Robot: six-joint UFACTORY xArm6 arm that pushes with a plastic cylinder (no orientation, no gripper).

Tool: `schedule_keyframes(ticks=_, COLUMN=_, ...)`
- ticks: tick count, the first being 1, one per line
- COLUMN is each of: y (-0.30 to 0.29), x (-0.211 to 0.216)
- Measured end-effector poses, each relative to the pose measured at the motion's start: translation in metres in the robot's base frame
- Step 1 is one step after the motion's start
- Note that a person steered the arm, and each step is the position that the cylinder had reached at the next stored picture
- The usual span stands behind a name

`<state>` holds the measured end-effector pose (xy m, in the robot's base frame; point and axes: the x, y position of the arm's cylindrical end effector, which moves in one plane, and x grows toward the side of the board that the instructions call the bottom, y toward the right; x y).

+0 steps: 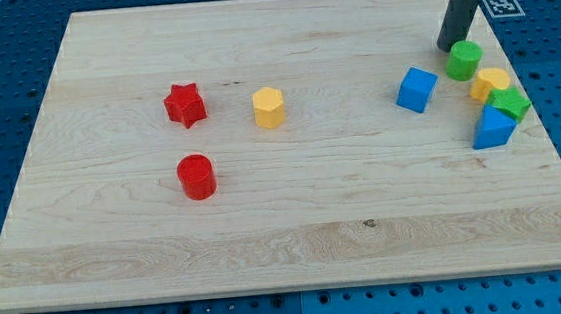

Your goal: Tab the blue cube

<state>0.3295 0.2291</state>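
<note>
rod [464,2] cut off at the view's top, yellow block [489,82] partly hidden behind green star [510,104]

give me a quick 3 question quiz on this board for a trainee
1. True or false: my tip is touching the blue cube.
2. Which block sits closest to my tip? A) red star B) green cylinder C) yellow hexagonal block
3. Fill in: the red cylinder lies toward the view's ______ from the red star.

Key
1. False: the tip stands apart from the cube, toward the view's top right of it.
2. B: the green cylinder is just to the view's right of the tip.
3. bottom
</note>
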Motion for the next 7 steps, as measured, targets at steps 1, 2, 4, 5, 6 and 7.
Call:
schedule_keyframes(ticks=1, y=0.0, x=0.0)
schedule_keyframes(ticks=2, y=0.0, x=0.012)
schedule_keyframes(ticks=4, y=0.0, x=0.029)
schedule_keyframes(ticks=5, y=0.0, x=0.029)
schedule_keyframes(ticks=6, y=0.0, x=0.028)
schedule_keyframes(ticks=7, y=-0.023, x=0.028)
